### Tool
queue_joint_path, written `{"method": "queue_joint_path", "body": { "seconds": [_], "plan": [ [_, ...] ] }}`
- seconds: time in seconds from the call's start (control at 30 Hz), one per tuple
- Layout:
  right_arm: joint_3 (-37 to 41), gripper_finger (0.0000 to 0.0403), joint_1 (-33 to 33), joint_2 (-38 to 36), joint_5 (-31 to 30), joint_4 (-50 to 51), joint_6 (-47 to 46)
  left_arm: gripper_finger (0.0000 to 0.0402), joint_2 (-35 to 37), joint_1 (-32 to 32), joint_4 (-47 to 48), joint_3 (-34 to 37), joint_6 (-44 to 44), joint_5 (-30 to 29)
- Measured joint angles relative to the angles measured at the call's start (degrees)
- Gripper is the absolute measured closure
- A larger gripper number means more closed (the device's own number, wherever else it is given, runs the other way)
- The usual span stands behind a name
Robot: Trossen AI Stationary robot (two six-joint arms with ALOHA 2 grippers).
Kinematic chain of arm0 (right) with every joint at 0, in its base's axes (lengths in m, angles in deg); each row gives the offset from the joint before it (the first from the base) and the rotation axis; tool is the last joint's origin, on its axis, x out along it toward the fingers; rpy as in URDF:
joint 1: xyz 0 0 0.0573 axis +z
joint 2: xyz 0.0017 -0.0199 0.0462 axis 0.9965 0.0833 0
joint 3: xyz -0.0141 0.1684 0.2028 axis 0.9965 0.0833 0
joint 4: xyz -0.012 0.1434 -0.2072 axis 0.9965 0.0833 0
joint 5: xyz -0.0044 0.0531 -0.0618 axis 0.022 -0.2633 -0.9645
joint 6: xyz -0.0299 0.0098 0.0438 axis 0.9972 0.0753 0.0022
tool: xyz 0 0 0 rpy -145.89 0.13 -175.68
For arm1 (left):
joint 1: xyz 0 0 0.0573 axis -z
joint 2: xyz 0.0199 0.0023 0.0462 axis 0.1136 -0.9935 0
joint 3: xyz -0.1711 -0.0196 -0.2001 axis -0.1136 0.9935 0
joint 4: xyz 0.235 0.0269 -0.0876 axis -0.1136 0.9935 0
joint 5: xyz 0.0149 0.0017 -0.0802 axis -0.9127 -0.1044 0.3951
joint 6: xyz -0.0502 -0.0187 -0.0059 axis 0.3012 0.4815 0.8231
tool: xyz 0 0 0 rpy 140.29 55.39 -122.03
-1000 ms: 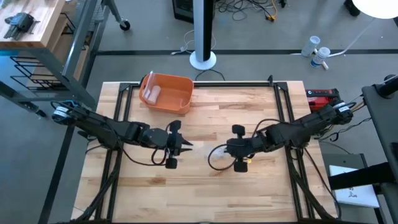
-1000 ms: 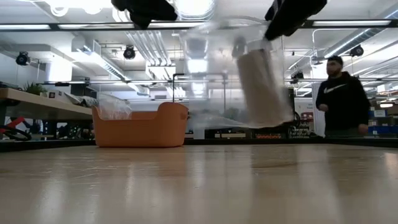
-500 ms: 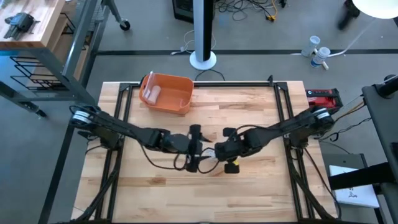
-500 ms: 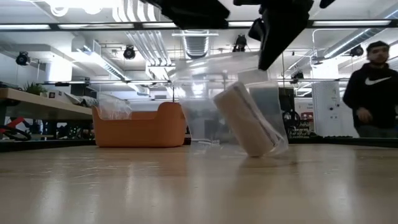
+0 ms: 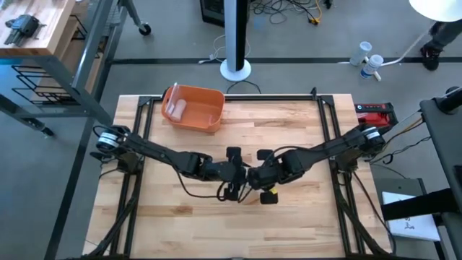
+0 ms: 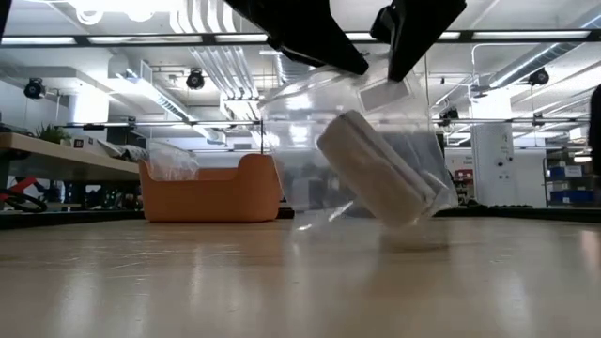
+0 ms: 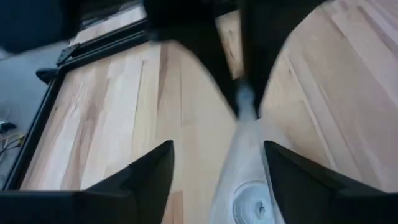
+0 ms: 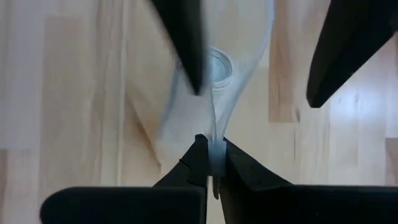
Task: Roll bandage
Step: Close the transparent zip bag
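Note:
A clear plastic bag (image 6: 347, 141) holds a white rolled bandage (image 6: 380, 169), which lies slanted inside it. My right gripper (image 8: 214, 158) is shut on the bag's top edge near the table's middle (image 5: 254, 175). My left gripper (image 7: 217, 180) stands open just to the left of it (image 5: 234, 177), one finger on either side of the bag. I cannot tell whether those fingers touch the bag. The bandage's round end (image 7: 252, 199) shows between them. My right gripper pinches the bag's flattened top edge (image 8: 214, 146) between its two fingers. The fingers come from above, slanting down. The bag hangs below them with the roll (image 8: 217, 65) tilted in its bottom, low over the table; whether the bottom touches the wood I cannot tell.
An orange bin (image 5: 193, 108) stands at the table's far left with another clear bag (image 5: 175, 108) in it. Bare wood lies on the near side (image 5: 238, 224) and at the far right (image 5: 289, 123).
My left gripper has gone toward the table's right edge, up to the bag, and now has it between its open fingers. My right gripper has shifted a little left and come down with the bag. The roll inside has tipped from upright to slanting.

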Motion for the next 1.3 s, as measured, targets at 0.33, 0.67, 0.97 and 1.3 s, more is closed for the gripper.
{"method": "queue_joint_path", "body": {
  "seconds": [0.33,0.67,0.97,1.3],
  "plan": [
    [-0.11,0.0393,1.88,-1.11,-0.31,-2.48,1.11,0.0363,0.02,-0.07,2.85,0.88,-0.95,4.53],
    [0.46,0.0342,4.76,-2.38,-4.67,-1.96,0.90,0.0398,3.07,-0.07,11.91,1.13,0.29,5.44],
    [13.64,0.0269,10.46,-10.99,-20.89,-18.70,-3.22,0.0400,10.74,0.04,10.06,5.83,3.98,4.79],
    [29.64,0.0296,10.47,-14.85,-25.25,-53.99,-1.27,0.0401,14.29,0.10,5.33,9.73,5.60,4.45]
  ]
}}
